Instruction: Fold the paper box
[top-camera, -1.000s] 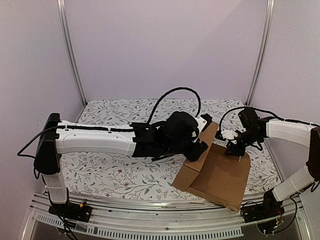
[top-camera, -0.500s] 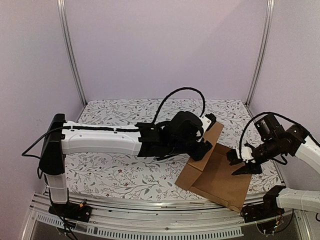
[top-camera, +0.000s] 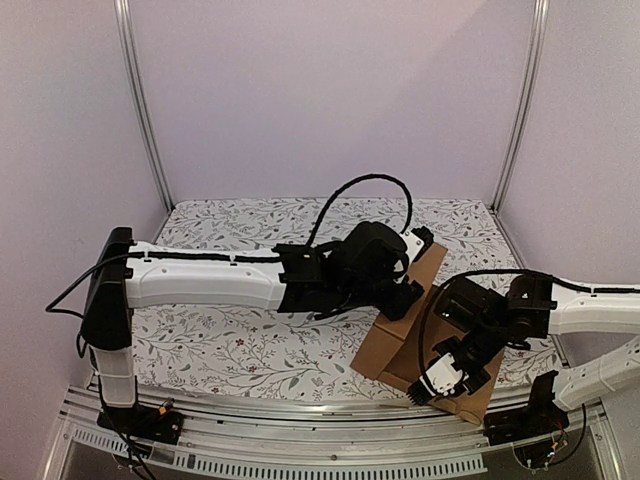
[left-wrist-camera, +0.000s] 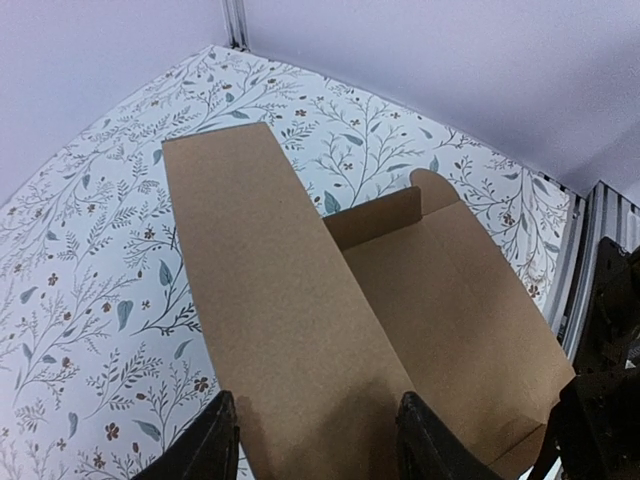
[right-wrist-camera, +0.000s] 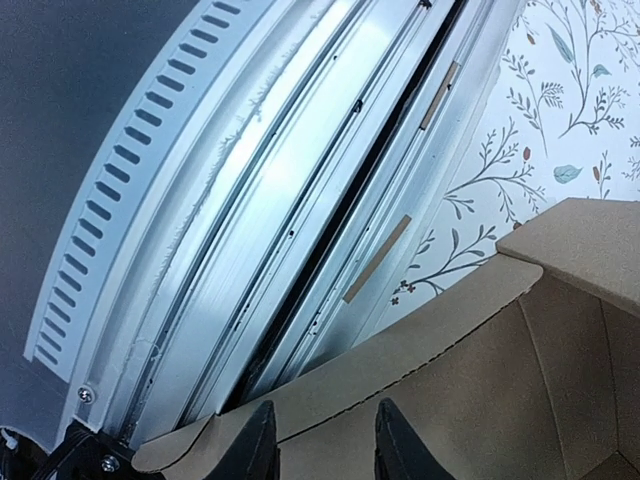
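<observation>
You see the paper box (left-wrist-camera: 300, 300) as matt brown cardboard with a fine grainy face; the tabletop (left-wrist-camera: 90, 280) wears smooth floral-print covering, edged by shiny ribbed metal rail (right-wrist-camera: 250, 200).

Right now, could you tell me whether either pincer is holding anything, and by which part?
The left pincer straddles the raised flap of the paper box at its near edge. The right pincer sits over the box's front edge; a grip cannot be told.

Paper box (left-wrist-camera: 330, 330) bottom edge cut off, left-wrist view.

No legible text, labels, brands or numbers on any surface (cardboard plain brown, cloth bears floral print only).
</observation>
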